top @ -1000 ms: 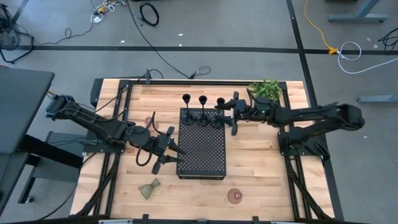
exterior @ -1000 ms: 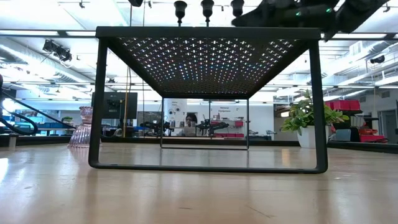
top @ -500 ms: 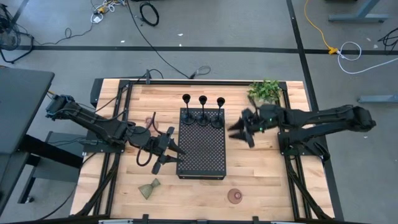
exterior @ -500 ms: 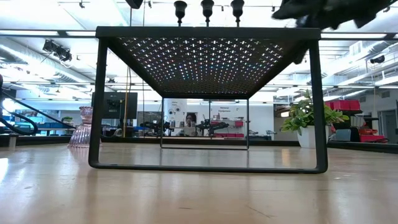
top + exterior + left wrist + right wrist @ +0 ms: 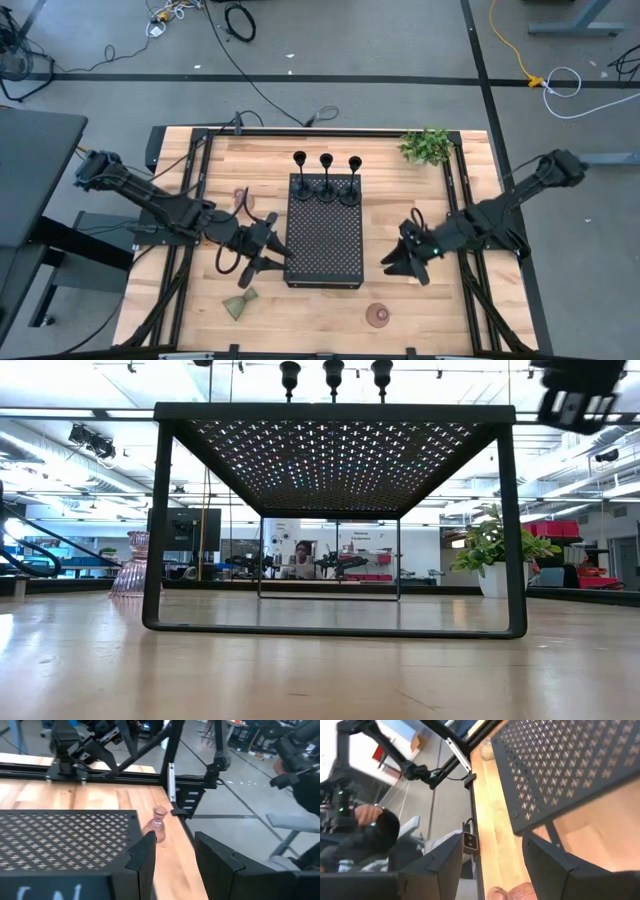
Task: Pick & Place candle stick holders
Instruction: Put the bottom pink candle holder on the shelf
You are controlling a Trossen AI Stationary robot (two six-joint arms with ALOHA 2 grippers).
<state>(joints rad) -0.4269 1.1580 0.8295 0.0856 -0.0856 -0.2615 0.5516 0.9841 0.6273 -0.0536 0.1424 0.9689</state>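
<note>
Three slim black candle stick holders (image 5: 327,162) stand upright on the far end of the black perforated tray (image 5: 325,245). One pinkish glass holder (image 5: 378,315) stands on the table near the front edge, another (image 5: 240,197) left of the tray. The olive-green holder (image 5: 240,303) lies at the near left. My left gripper (image 5: 272,245) hovers open at the tray's left side, with nothing between its fingers (image 5: 145,855). My right gripper (image 5: 398,262) hovers open right of the tray, farther back than the near pink holder (image 5: 512,892), clear of it.
A small leafy plant (image 5: 425,145) stands at the far right corner. The tray stands on thin legs (image 5: 152,530) above the tabletop. Black frame rails (image 5: 462,270) run along both table sides. A person (image 5: 370,830) sits beyond the table's edge.
My right gripper has swung from the rightmost black holder at the tray's far end toward the table's near edge, along the tray's right side, rolling as it went. The three black holders stay upright on the tray.
</note>
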